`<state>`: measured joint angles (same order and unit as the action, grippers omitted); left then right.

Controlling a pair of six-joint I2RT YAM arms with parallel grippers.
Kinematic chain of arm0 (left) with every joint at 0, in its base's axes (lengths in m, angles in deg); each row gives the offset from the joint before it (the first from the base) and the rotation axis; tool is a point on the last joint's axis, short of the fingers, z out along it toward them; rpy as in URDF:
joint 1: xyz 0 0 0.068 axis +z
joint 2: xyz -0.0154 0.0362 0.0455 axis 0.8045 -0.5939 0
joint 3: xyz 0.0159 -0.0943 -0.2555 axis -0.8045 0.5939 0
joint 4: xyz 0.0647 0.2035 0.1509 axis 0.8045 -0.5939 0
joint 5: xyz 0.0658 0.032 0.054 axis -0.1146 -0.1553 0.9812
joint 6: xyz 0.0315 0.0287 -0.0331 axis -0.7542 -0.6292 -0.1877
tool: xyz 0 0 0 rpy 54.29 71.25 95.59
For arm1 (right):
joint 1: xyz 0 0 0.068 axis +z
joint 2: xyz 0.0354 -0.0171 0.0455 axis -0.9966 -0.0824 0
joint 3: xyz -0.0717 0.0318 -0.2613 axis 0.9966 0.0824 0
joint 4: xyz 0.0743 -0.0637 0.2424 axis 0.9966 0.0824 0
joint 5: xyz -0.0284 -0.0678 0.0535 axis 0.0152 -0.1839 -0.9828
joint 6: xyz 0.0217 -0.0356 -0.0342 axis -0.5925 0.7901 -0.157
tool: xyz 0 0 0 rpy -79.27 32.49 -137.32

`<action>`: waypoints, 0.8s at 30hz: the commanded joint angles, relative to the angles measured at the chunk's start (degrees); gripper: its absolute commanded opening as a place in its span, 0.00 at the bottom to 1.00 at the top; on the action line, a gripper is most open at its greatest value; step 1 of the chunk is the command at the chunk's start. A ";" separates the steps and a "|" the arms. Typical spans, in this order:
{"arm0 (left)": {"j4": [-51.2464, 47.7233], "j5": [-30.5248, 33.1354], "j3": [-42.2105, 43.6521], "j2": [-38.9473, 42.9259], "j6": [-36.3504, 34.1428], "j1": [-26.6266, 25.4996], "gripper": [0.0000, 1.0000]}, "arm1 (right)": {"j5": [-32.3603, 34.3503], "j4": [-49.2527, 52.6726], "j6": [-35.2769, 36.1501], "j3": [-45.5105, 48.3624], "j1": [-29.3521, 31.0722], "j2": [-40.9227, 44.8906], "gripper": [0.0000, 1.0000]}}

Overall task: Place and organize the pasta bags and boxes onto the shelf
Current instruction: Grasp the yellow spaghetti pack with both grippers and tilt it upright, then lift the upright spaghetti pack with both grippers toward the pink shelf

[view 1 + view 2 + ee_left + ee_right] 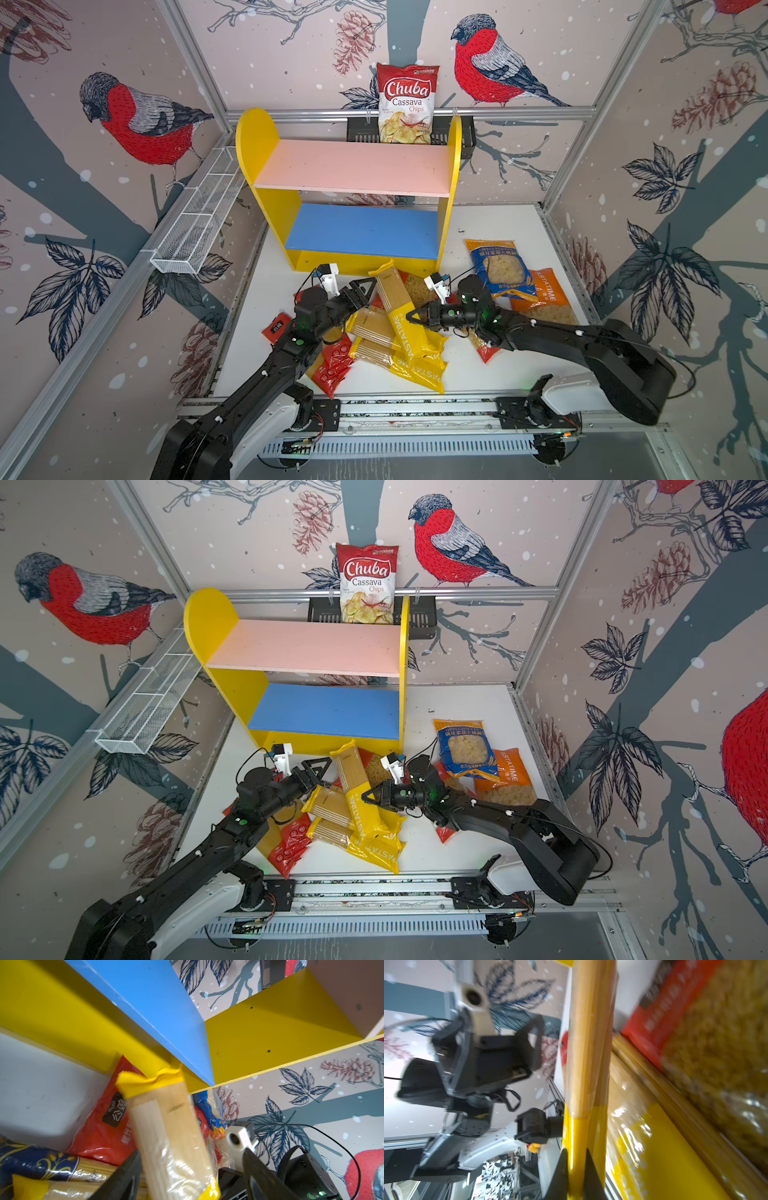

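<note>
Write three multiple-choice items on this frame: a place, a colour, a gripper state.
1. Where is the Chuba chips bag? A) in the black basket behind the shelf B) on the shelf C) under the shelf
2. The shelf's lower board is: A) pink B) blue C) green
3. The right gripper is: A) open above the shelf B) shut on the long yellow pasta pack C) shut on nothing
Answers: 1 A, it stands in the basket at the back wall; 2 B, blue in both top views; 3 B, the right wrist view shows its fingers pinching the pack.
</note>
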<state>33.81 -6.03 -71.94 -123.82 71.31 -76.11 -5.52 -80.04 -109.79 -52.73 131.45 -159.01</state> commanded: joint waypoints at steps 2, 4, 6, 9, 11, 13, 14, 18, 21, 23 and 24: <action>3.97 -4.23 -0.44 1.03 2.80 0.92 0.84 | 3.22 -12.08 0.38 -2.48 1.67 4.35 0.00; 8.70 -6.22 -0.40 0.62 5.02 0.92 0.87 | 4.67 -12.02 1.25 -3.98 2.85 5.12 0.00; 12.35 -7.54 -0.85 -0.14 6.49 0.86 0.87 | 5.55 -11.55 2.15 -5.63 3.92 5.12 0.00; 16.59 -9.37 -1.79 -1.27 8.08 0.92 0.86 | 5.70 -11.76 2.70 -8.46 5.18 5.12 0.00; 17.68 -9.91 -2.73 -1.82 8.19 0.86 0.84 | 5.51 -12.07 2.90 -10.25 6.21 4.39 0.00; 18.75 -10.70 -4.20 -2.34 8.19 0.86 0.80 | 5.36 -11.57 3.31 -12.22 6.98 3.59 0.00; 19.03 -10.97 -4.85 -2.62 8.02 0.92 0.77 | 5.15 -11.75 3.25 -12.98 7.20 3.25 0.00; 20.32 -12.07 -7.28 -4.24 8.01 1.22 0.62 | 3.48 -13.50 2.25 -16.12 7.84 1.38 0.00; 21.60 -13.86 -9.66 -5.53 8.88 2.28 0.51 | 3.20 -13.08 1.88 -18.32 8.43 0.41 0.00; 21.62 -14.55 -11.32 -6.08 8.98 2.72 0.43 | 3.20 -12.27 2.02 -19.61 8.65 -0.04 0.02; 21.47 -14.83 -12.07 -6.30 8.98 2.89 0.39 | 3.33 -11.81 2.03 -20.16 8.67 -0.27 0.03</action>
<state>52.83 -19.05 -82.49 -129.59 80.64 -73.58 0.19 -83.24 -108.48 -70.94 139.66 -159.20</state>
